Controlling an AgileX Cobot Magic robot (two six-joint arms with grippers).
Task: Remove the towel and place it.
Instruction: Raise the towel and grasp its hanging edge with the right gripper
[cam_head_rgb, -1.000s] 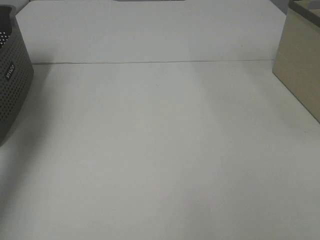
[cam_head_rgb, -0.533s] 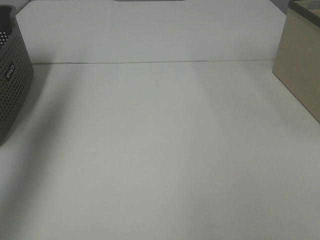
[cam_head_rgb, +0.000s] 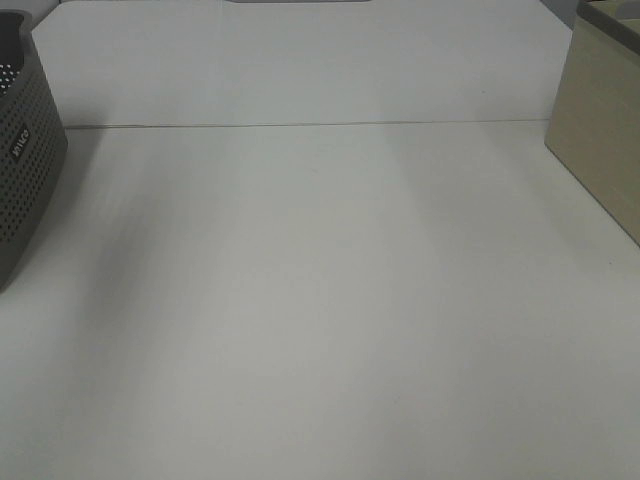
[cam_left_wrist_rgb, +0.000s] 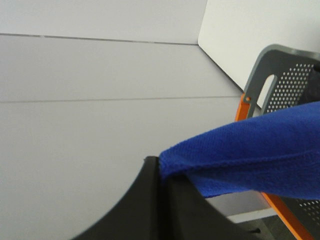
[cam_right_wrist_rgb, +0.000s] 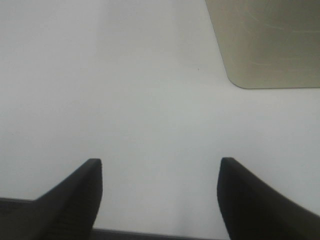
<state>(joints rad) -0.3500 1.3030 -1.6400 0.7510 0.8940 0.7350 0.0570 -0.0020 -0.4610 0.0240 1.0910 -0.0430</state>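
Barely anything shifts: dark grey perforated plastic basket (cam_head_rgb: 22, 170) stays put, shadow spreads on white bench (cam_head_rgb: 320, 300) beside it | my left jaws pinch royal-blue plush towel (cam_left_wrist_rgb: 260, 150), stretched toward basket | right jaws spread, empty | I judge removal underway

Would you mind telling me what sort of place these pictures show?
Most likely a robot test bench staged for a laundry chore: a plain white tabletop, a dark grey perforated plastic basket at its left edge, and a royal-blue plush towel pinched in the left claw.
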